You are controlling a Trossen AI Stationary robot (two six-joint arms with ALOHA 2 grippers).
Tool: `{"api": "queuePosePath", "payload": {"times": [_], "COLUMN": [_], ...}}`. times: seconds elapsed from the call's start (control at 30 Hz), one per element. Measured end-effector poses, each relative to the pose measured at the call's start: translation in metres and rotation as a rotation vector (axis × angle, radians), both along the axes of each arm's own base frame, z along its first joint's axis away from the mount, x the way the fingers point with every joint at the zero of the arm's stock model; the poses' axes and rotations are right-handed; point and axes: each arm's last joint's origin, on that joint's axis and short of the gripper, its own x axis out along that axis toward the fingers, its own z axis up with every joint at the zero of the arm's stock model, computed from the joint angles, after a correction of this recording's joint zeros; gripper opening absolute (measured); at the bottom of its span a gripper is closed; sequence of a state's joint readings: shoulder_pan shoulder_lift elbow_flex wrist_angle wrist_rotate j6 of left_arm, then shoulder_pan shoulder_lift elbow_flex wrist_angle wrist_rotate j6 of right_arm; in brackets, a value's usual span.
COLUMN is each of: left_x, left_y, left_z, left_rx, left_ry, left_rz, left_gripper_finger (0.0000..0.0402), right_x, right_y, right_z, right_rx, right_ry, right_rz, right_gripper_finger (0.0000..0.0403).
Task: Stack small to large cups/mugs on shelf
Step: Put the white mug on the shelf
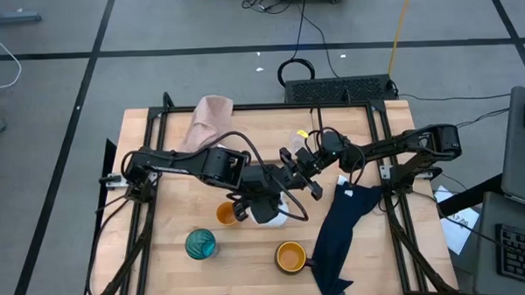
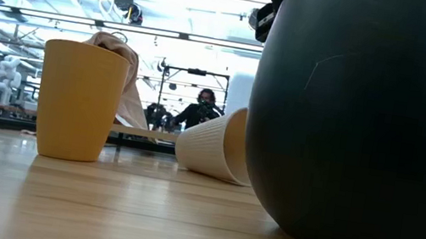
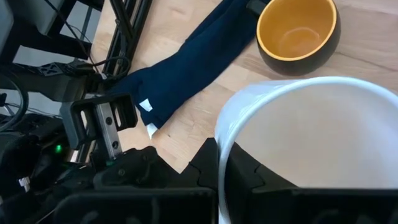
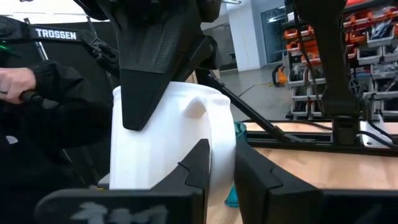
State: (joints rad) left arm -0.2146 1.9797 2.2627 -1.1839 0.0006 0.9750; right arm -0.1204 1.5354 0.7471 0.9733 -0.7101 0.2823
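On the wooden worktop [image 1: 174, 256], a teal glass [image 1: 200, 244] is seen at seven o'clock. Near centre, the white mug [image 1: 266, 210] is grasped by the clenched left hand [image 1: 263, 200]. The right hand [image 1: 291, 164], nearly closed, is pressed at the mug's handle. An orange-yellow mug [image 1: 290, 256] is placed at five o'clock.

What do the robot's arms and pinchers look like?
Both arms are dark, jointed and thin, with black cables looping beside them. The left gripper and right gripper each end in two flat, black, angular fingers. White "TROSSEN" lettering marks one arm.
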Motion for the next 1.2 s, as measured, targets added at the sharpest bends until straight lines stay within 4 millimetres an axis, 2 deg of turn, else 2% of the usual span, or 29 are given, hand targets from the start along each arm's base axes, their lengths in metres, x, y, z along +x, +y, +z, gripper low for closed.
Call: {"api": "queuePosePath", "payload": {"times": [0.6,0.83,1.03,1.2], "left_x": [0.002,0.003,-0.003,-0.007], "left_y": [0.001,0.002,0.006,0.008], "left_z": [0.001,0.003,0.013,0.021], "left_rx": [-0.013,-0.017,0.007,-0.025], "left_ry": [-0.018,-0.039,-0.082,-0.115], "left_rz": [0.086,0.117,0.184,0.222], "left_gripper_finger": [0.0018,0.0047,0.0073,0.0082], "right_x": [0.000,0.000,0.000,0.000], "right_y": [0.000,0.000,0.002,0.001], "right_z": [0.000,-0.001,-0.002,-0.003], "right_rx": [-0.003,-0.013,-0.019,-0.019], "right_ry": [-0.001,-0.002,0.003,0.006], "right_rz": [-0.028,-0.028,-0.007,-0.021], "right_gripper_finger": [0.0033,0.0026,0.0003,0.0003]}}
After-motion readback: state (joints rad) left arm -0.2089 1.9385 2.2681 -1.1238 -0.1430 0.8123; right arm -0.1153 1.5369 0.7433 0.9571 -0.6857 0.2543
